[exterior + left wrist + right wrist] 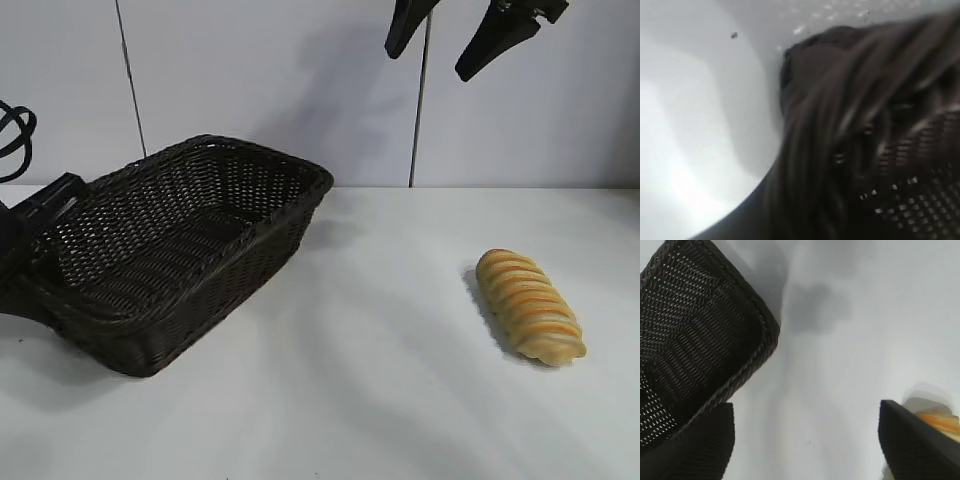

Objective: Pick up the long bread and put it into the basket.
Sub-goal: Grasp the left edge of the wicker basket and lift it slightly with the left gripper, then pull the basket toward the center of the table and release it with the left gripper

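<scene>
Left gripper sits at nine o'clock in the exterior view, down on the near-left rim of the basket; whether its fingers have clamped the rim or only rest on it I cannot tell. Right gripper hangs at one o'clock, high above the table, fingers apart and holding nothing. Bread lies on the table at four o'clock, well apart from the basket and below the right gripper, a little toward the right.

Left wrist view: the basket fills most of it, blurred and very close (no fingers can be made out here), with bare table beside it.

Right wrist view: the spread fingers frame bare table; the bread peeks out just behind one finger, and a corner of the basket lies to the other side.

Risks, as I judge them: the bread is off-centre between the right fingers, so a straight descent could land one finger on the loaf and dent it or roll it away. A pinch near one end could let it swing and slip during the carry. If the left gripper tugs the rim, the basket may tilt or slide, spoiling the drop.
</scene>
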Controlling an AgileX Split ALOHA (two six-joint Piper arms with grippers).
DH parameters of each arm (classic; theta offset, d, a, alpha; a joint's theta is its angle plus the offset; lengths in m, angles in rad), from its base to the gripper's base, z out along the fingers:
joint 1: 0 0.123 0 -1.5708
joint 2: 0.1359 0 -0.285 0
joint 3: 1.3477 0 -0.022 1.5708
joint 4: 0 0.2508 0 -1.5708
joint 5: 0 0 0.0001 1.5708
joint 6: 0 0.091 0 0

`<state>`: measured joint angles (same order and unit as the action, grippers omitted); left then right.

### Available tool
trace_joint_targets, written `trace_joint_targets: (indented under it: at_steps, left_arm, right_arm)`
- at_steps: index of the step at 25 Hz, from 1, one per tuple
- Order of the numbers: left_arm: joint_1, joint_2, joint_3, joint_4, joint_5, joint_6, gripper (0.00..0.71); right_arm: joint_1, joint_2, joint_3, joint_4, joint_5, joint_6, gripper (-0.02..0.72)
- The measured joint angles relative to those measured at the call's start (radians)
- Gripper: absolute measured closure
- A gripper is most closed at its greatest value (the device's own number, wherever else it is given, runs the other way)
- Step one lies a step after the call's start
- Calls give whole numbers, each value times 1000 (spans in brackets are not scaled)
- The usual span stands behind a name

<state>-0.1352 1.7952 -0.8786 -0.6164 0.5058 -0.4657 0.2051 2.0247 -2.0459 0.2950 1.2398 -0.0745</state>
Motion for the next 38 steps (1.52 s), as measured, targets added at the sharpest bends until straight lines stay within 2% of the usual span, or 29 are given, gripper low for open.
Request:
trace_joint_targets:
  at_steps: [5, 10, 15, 20, 28, 31, 38]
  left_arm:
    - [15, 4, -85, 27, 138, 97, 608]
    - [57, 6, -203, 42, 244, 175, 608]
    - [78, 7, -266, 75, 294, 243, 608]
    - [78, 12, -341, 176, 353, 285, 608]
    - [80, 14, -444, 183, 428, 364, 608]
    - [80, 57, -484, 183, 486, 397, 608]
    - [80, 238, -663, 184, 657, 529, 608]
  right_arm:
    - [0, 0, 0, 0, 0, 0, 132]
    - [0, 0, 0, 0, 0, 0, 132]
    - [0, 0, 0, 0, 0, 0, 132]
    - [0, 0, 0, 0, 0, 0, 132]
    - [0, 0, 0, 0, 0, 0, 132]
    - [0, 0, 0, 0, 0, 0, 132]
    - [0, 0, 0, 0, 0, 0, 132]
